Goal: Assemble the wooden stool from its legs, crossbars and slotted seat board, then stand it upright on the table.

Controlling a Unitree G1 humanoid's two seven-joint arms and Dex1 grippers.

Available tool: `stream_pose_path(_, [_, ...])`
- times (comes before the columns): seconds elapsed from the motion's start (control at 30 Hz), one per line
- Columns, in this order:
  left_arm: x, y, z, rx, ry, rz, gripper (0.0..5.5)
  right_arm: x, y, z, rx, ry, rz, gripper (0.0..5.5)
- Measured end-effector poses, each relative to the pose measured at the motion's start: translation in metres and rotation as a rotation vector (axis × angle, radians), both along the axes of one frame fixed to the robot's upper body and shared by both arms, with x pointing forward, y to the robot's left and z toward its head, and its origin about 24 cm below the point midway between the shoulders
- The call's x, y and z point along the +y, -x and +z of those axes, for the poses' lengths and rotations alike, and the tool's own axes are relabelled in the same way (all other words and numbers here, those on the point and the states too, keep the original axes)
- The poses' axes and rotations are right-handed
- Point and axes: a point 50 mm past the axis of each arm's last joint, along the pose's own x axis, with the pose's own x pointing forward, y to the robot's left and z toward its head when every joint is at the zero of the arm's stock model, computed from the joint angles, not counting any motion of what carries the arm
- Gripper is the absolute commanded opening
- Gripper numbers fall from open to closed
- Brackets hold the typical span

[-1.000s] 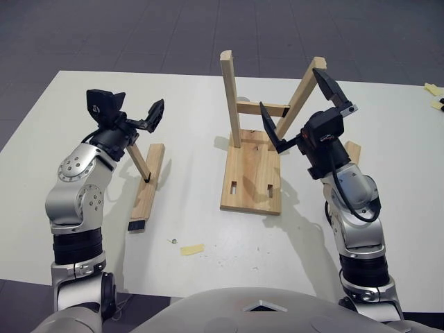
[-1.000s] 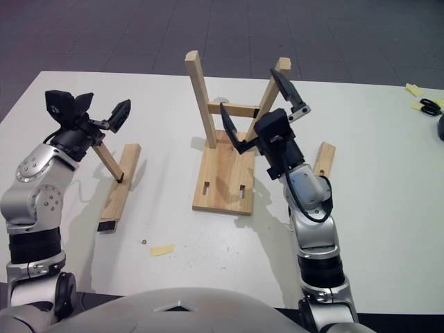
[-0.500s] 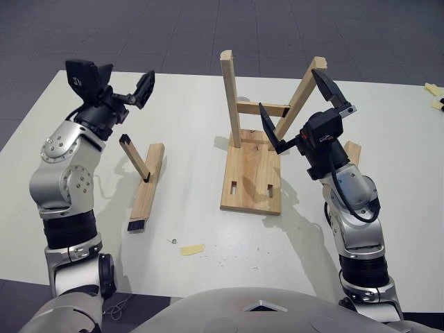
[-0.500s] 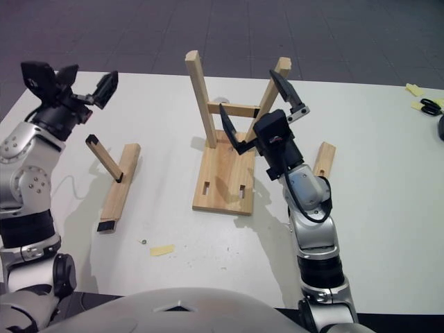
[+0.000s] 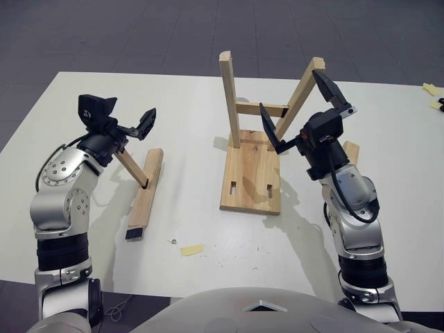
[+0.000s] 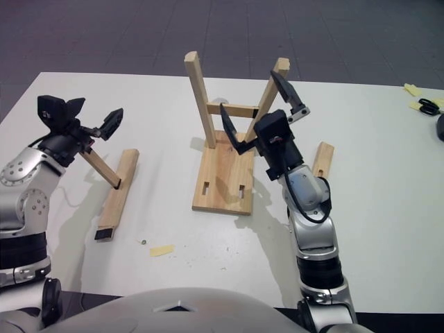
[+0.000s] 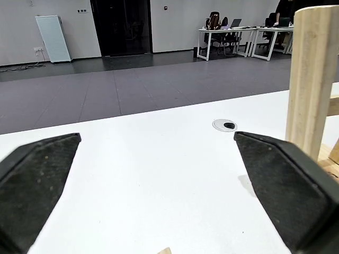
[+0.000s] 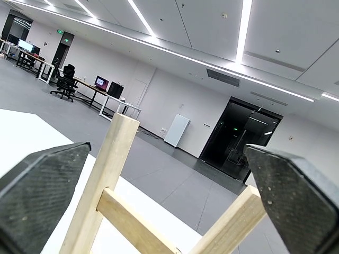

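Nearby — a tape scrap (image 5: 192,249) lies by the loose leg (image 5: 142,196).

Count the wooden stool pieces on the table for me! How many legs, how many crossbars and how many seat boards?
legs: 4, two standing in the board, two lying flat
crossbars: 2, one between the standing legs, one sticking up from the lying leg on the left
seat board: 1
total: 7
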Motion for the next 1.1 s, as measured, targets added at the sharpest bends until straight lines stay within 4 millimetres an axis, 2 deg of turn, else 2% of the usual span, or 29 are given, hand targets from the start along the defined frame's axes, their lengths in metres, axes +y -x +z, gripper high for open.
stream_pose_path(0.3, [-0.007,0.001,0.001,-0.011,0.031,0.009,5.37,0.000,0.000,-0.001,0.003,-0.001,-0.006,5.40])
stream_pose_path(0.47, [-0.010,-0.006,0.012,0.018,0.080,0.019,5.37,0.000,0.000,-0.001,0.002,-0.001,-0.007,5.40])
stream_pose_path(0.67, [-0.010,-0.021,0.067,-0.139,0.118,0.010,5.37,0.000,-0.001,0.000,0.000,-0.002,-0.007,5.40])
stream_pose_path(0.77, [-0.005,-0.021,0.081,-0.178,0.125,0.026,5.37,0.000,-0.001,0.000,0.000,-0.002,-0.007,5.40])
stream_pose_path(0.83, [-0.004,-0.019,0.075,-0.153,0.119,0.031,5.37,0.000,-0.001,0.000,0.000,-0.003,-0.007,5.40])
stream_pose_path(0.9, [-0.003,-0.015,0.059,-0.091,0.118,0.038,5.37,0.000,-0.001,0.000,0.000,-0.003,-0.007,5.40])
stream_pose_path(0.93, [-0.003,-0.011,0.036,0.005,0.123,0.042,5.37,0.000,-0.001,0.000,-0.001,-0.004,-0.009,5.40])
stream_pose_path(1.0, [-0.005,-0.004,0.003,0.105,0.127,0.047,5.37,0.000,-0.001,0.000,0.000,-0.005,-0.013,5.40])
stream_pose_path(1.1, [-0.006,0.000,0.001,0.084,0.097,0.039,5.37,0.000,0.000,0.000,-0.002,-0.008,-0.012,5.40])
